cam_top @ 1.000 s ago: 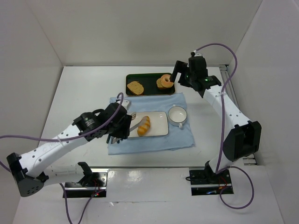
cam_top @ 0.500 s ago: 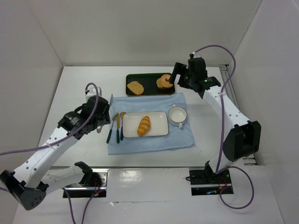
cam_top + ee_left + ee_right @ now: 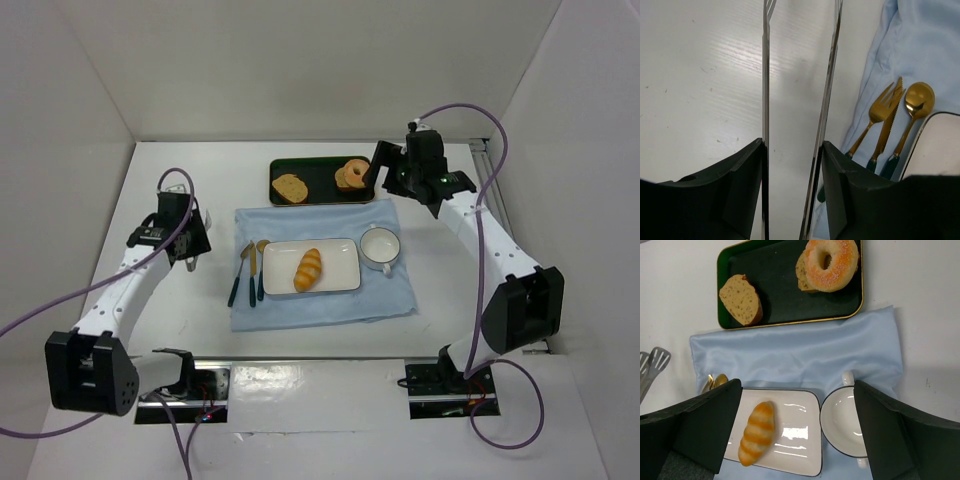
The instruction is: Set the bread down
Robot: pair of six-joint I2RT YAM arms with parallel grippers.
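Observation:
The bread [image 3: 308, 269] is a golden striped roll lying diagonally on the white rectangular plate [image 3: 342, 250]. It also shows in the right wrist view [image 3: 756, 439], on the left part of the plate [image 3: 795, 437]. My left gripper [image 3: 187, 243] is over bare table left of the blue cloth, far from the bread. Its jaws [image 3: 792, 145] hold metal tongs [image 3: 765, 75], whose arms stand apart with nothing between them. My right gripper [image 3: 385, 172] hangs near the tray. It is wide open and empty [image 3: 796, 390].
A dark green tray [image 3: 320, 175] at the back holds a toast slice [image 3: 290, 187] and a donut [image 3: 352, 175]. A white cup [image 3: 380, 247] stands right of the plate. A gold fork, knife and spoon [image 3: 250, 270] lie on the blue cloth [image 3: 320, 310].
My left gripper has pulled back from the plate to the far left with the tongs. The bread stays lying on the plate. The right arm has barely moved.

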